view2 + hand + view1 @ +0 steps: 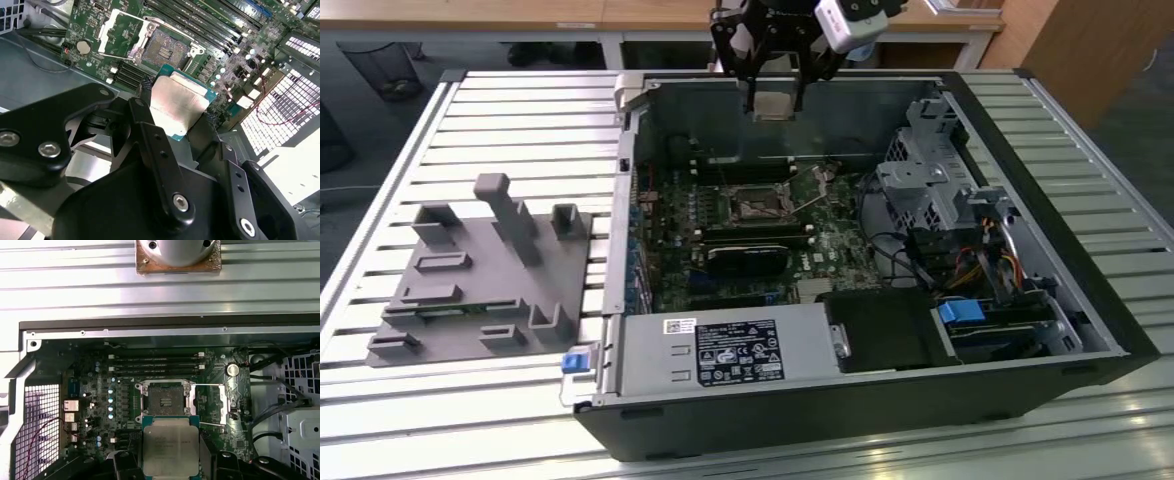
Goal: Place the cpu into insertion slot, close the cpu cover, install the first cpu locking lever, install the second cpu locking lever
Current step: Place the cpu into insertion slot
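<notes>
A grey fixture (480, 270) sits on the table (494, 110), well away from the gripper (774, 98) toward the exterior view's left. The gripper hangs above the motherboard of the open case (854, 410), its fingers (140, 110) clamped on the edges of the cpu (167, 447), metal face showing. Below the gripper and well apart from it, the slot (167, 401) lies bare, with its cover (223, 402) swung open beside it.
</notes>
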You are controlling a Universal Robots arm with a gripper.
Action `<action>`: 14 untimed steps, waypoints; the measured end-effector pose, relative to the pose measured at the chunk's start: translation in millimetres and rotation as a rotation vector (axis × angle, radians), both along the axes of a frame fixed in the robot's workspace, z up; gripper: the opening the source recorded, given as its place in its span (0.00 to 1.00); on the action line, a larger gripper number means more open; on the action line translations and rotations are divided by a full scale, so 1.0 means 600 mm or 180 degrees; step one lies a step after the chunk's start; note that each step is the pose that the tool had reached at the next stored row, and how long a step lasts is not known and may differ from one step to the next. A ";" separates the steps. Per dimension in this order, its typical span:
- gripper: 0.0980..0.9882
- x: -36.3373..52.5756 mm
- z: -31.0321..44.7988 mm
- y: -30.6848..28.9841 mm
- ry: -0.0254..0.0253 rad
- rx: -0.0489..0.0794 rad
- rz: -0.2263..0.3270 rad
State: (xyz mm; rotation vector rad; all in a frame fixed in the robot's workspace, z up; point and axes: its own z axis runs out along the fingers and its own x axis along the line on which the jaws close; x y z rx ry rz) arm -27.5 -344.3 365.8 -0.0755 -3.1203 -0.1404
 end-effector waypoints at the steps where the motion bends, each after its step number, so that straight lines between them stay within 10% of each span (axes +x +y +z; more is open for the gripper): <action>1: 0.50 0.000 0.000 0.0000 0.0000 0.0000 -0.0005; 14: 0.50 0.000 0.000 0.0000 0.0000 0.0000 -0.0076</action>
